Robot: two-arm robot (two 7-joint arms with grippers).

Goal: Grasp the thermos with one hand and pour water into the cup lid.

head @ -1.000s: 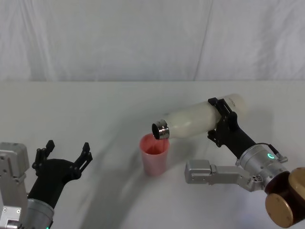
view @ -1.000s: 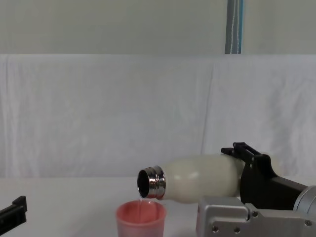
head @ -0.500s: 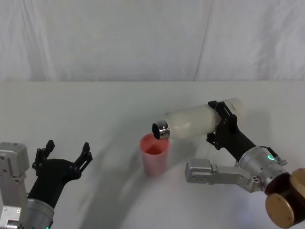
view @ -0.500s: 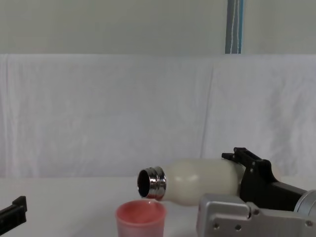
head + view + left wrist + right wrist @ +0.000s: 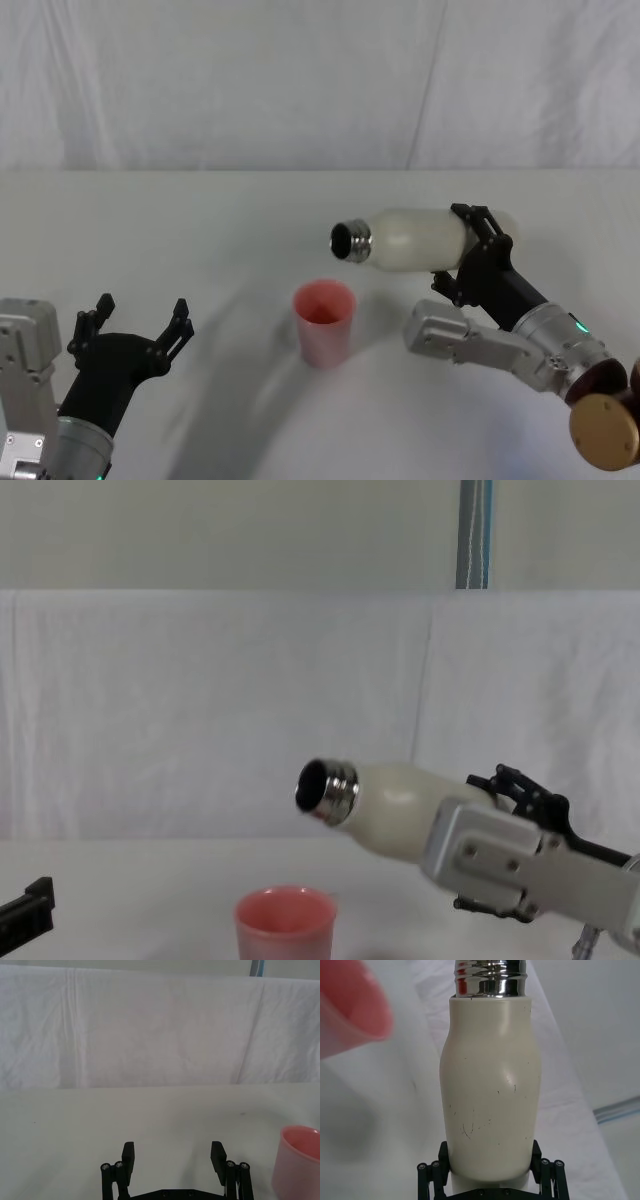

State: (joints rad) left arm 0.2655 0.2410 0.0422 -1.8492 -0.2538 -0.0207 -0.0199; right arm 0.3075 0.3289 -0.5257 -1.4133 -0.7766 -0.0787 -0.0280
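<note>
Head view: one thermos [image 5: 410, 239] clamped in right hand [image 5: 478, 252]; one cup lid [image 5: 324, 322]; left hand [image 5: 135, 323] spread, empty.

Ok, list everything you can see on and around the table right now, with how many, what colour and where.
Tall cream-white matte thermos with shiny steel neck: one, cream-white, held in the air right of centre, tilted with its open mouth pointing toward the robot's left and a little upward, above and to the right of the cup.
Small pink plastic cup lid: one, pink, upright on the table near the middle.
White cloth-covered table: one, white, spanning the scene.
White draped backdrop: one, white, behind the table.
Right tool: one, black, shut on the thermos body.
Left tool: one, black, open, low at the table's left.
</note>
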